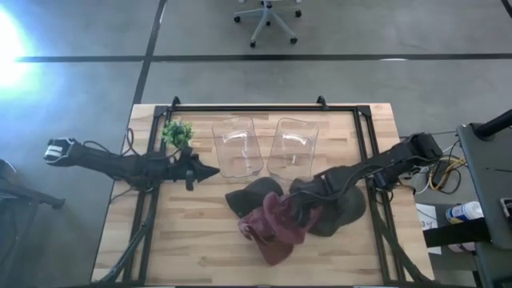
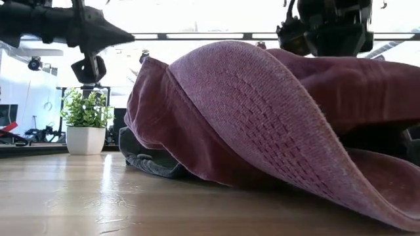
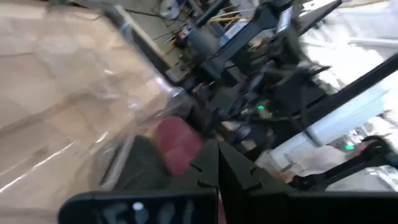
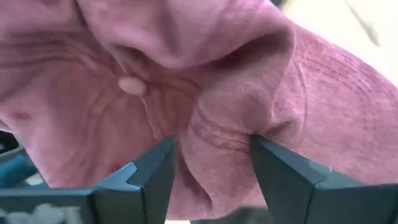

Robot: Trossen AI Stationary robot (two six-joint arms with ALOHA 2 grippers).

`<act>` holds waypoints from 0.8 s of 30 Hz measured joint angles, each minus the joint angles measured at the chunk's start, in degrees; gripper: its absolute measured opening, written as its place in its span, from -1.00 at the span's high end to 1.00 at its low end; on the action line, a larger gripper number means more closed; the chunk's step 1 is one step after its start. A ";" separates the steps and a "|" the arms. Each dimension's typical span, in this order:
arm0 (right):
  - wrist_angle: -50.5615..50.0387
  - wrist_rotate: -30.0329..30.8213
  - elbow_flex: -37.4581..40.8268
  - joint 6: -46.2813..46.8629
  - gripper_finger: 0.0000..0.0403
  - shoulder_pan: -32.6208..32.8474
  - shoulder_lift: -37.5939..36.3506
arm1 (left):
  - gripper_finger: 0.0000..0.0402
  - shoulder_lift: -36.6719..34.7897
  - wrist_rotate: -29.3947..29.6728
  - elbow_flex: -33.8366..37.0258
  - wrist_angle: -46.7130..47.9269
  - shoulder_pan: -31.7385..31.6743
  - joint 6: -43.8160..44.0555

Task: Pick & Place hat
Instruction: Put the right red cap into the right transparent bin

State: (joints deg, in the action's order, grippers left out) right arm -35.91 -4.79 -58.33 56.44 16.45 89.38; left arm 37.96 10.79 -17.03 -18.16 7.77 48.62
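A maroon cap point(image 1: 276, 232) lies rumpled on the wooden table near its front middle, leaning over two dark grey hats point(image 1: 250, 196) point(image 1: 342, 210). In the low view the maroon cap point(image 2: 262, 111) fills the picture, its brim point(image 2: 367, 190) down on the table. My right gripper point(image 1: 298, 210) reaches in from the right and is part open at the cap point(image 4: 155, 74), whose top button point(image 4: 132, 85) shows. My left gripper point(image 1: 210, 170) hovers shut above the table's left half, pointing right, beside the left clear bin; it holds nothing point(image 3: 217, 163). My right gripper has a bunched fold of the maroon cap's crown point(image 4: 214, 146) between its two fingers point(image 4: 158, 168), close to the top button. It comes from above and from the table's right, slanting down. The cap's brim stays on the table and its crown is gathered up at the fingers.
Two clear plastic bins point(image 1: 238, 146) point(image 1: 294, 146) stand side by side behind the hats. A small potted plant point(image 1: 178, 133) sits at the far left. A black frame point(image 1: 248, 108) runs around the table. Bare wood lies at the near left.
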 joint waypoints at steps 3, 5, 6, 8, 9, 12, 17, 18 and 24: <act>2.25 0.04 1.18 0.24 0.12 0.00 0.00 | 1.00 2.45 -1.66 -0.66 0.54 0.00 0.58; 2.24 0.09 1.23 0.17 0.31 0.00 0.00 | 1.00 4.04 -2.55 -1.40 0.66 0.00 0.80; 2.19 0.20 1.22 0.00 0.42 0.00 -0.03 | 1.00 4.73 -2.76 -1.84 0.54 0.00 0.81; 1.67 0.39 1.01 -0.78 0.68 0.00 -0.04 | 1.00 6.29 -3.14 -2.88 0.01 0.00 0.74; 1.65 0.65 0.95 -0.94 0.81 0.00 -0.06 | 1.00 6.97 -3.37 -3.20 0.25 0.00 0.67; 1.71 2.46 0.99 -0.26 0.92 0.04 -0.07 | 1.00 9.04 -3.79 -4.88 0.35 0.00 0.01; -0.72 3.44 -0.68 -0.25 0.95 0.04 -2.20 | 1.00 11.53 -5.96 -7.56 0.29 0.00 -1.62; -1.65 3.45 -1.49 -0.59 0.96 0.04 -3.21 | 1.00 11.94 -6.41 -8.02 0.28 0.00 -1.96; -4.51 4.22 -6.33 -0.12 0.96 0.04 -12.68 | 1.00 13.85 -8.85 -10.29 0.29 0.00 -4.32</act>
State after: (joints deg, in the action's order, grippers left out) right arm -40.43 -0.57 -64.66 56.32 16.49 76.71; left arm 51.82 1.94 -27.32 -17.87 7.77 44.29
